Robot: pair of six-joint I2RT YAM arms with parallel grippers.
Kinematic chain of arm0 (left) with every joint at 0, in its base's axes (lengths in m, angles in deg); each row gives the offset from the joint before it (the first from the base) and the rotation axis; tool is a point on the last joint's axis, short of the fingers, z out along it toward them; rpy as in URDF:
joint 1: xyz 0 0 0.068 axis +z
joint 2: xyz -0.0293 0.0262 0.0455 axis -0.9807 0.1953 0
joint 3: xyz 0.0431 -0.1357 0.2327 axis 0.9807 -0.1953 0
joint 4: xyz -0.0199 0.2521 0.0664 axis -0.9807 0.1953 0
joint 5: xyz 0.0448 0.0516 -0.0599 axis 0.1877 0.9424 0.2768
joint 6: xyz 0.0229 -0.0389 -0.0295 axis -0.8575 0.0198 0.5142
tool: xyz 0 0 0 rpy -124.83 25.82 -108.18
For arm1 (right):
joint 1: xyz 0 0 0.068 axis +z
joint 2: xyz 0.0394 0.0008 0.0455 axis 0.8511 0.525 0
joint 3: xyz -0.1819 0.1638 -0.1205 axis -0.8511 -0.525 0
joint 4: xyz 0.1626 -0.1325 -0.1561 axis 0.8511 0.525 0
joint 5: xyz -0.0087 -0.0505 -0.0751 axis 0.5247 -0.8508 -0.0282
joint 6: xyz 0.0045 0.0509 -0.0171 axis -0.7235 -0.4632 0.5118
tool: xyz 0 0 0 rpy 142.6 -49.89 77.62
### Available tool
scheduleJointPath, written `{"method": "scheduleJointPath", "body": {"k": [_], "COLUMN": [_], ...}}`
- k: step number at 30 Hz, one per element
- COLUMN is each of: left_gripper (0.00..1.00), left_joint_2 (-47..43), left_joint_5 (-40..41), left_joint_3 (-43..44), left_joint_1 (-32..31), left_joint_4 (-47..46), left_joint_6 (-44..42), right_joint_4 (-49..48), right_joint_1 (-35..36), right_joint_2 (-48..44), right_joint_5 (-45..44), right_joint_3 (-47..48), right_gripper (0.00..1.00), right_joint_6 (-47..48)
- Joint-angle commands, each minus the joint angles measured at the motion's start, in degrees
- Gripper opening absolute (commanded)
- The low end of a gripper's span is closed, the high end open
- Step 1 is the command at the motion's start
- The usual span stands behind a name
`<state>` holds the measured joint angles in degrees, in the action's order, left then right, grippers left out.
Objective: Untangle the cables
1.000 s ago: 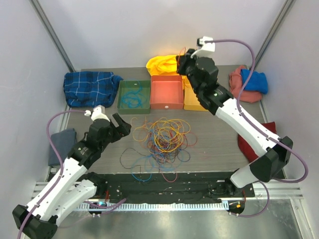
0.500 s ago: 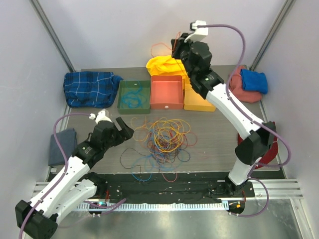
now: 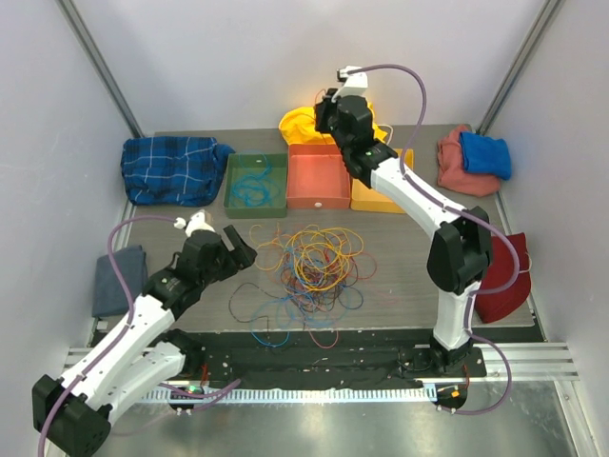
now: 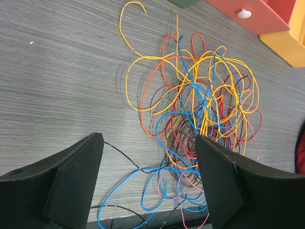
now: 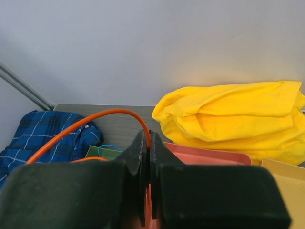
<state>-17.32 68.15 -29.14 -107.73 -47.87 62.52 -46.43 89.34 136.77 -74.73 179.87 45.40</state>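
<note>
Right wrist view: the right tool (image 5: 149, 143) is clamped tight on an orange cable (image 5: 90, 119), which arcs up and away to the left.
Around it: a red tray (image 5: 205, 155) just below, with a yellow cloth (image 5: 228, 117) behind.
Top external: the held strand is too fine to trace, perhaps lost against the trays.
Left side: the left tool (image 4: 148, 148) hangs low with jaws spread wide and nothing between them, at the heap's left edge.
Heap: the cables (image 4: 200, 109) lie tangled mid-desk (image 4: 57, 71), orange, yellow, blue and red, in front of the trays.
</note>
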Motion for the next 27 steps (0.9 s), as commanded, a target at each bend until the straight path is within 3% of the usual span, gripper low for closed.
{"method": "scheduleJointPath", "body": {"k": [1, 6, 8, 9, 10, 13, 17, 22, 27], "left_gripper": [0.82, 0.82, 0.82, 0.82, 0.82, 0.81, 0.80, 0.80, 0.80], "left_joint_2": [1.36, 3.12, 3.47, 3.74, 4.09, 4.53, 5.15, 5.24, 4.79], "left_joint_5": [1.19, 1.01, 1.01, 0.92, 0.75, 0.66, 1.19, 1.19, 1.54], "left_joint_3": [0.52, 1.14, 1.22, 1.31, 1.31, 1.49, 1.93, 1.93, 1.93], "left_joint_1": [-0.10, -0.19, -0.10, -0.19, -0.19, -0.27, -1.06, -1.77, -2.03], "left_joint_4": [-2.35, -2.35, -2.26, -2.09, -2.08, -2.00, -2.08, -2.00, -2.26], "left_joint_6": [0.32, 0.41, 0.32, 0.32, 0.41, 0.85, 1.29, 1.20, 1.20], "right_joint_4": [-5.05, -7.78, -6.91, -4.21, -2.52, 5.47, 11.73, 13.58, 7.53], "right_joint_1": [-1.03, -1.30, -1.21, -1.21, -1.12, -1.12, -0.86, -0.86, 1.07], "right_joint_2": [1.12, 0.86, 1.29, 1.73, 2.26, 5.77, 9.64, 7.81, -3.87], "right_joint_5": [0.41, -0.55, -1.08, -2.39, -3.10, -7.22, -13.81, -18.83, -12.51], "right_joint_3": [1.32, -6.58, -8.00, -7.83, -7.31, -2.48, 2.63, 1.23, -14.83], "right_gripper": [0.01, 0.01, 0.06, 0.13, 0.34, 0.58, 0.65, 0.64, 0.61], "right_joint_6": [-1.78, -2.32, -1.70, -1.44, -0.82, 2.25, 5.60, 3.06, -1.78]}}
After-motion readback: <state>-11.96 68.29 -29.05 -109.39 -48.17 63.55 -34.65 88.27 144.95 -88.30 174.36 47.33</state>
